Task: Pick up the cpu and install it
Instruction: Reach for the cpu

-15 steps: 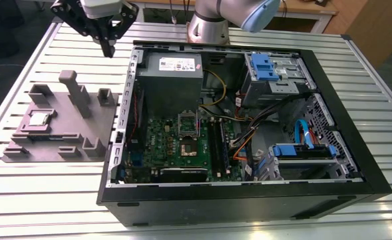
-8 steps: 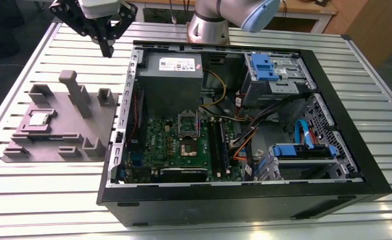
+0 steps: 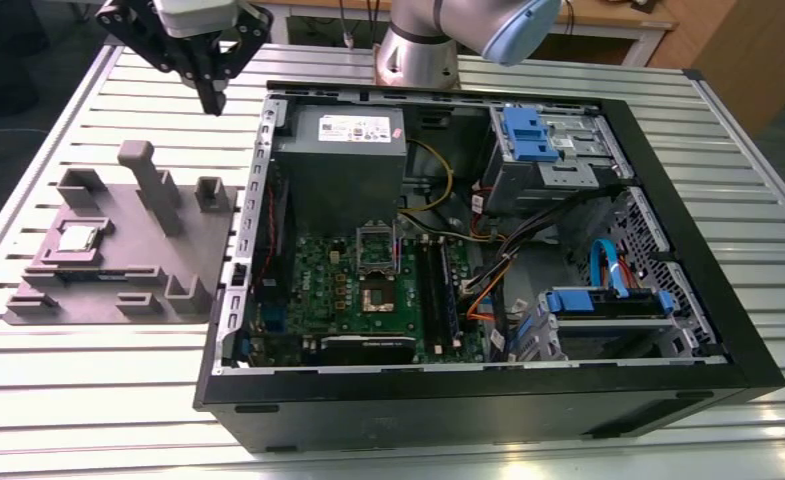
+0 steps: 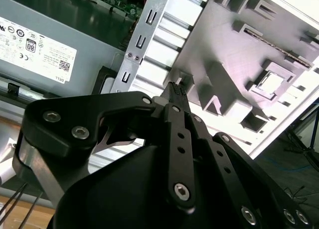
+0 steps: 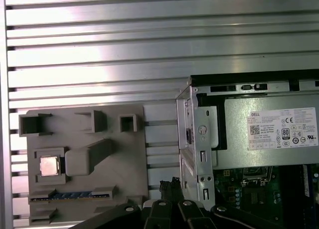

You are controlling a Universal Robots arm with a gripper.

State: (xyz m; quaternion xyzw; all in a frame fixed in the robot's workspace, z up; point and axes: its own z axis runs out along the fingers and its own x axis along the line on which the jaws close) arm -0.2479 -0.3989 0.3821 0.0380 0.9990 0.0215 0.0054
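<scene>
My black claw [image 3: 213,103], pinched narrow and empty, hangs above the slatted metal table [image 3: 45,420] while the silver-topped square cpu [image 3: 76,238] sits in the grey moulded holder [image 3: 125,257], beside the open black computer case [image 3: 499,410].

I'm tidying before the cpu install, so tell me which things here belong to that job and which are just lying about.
For the job:
cpu, seated in the grey holder
gripper, empty, near the case
motherboard socket

Just there:
power supply
blue drive brackets
cables
</scene>
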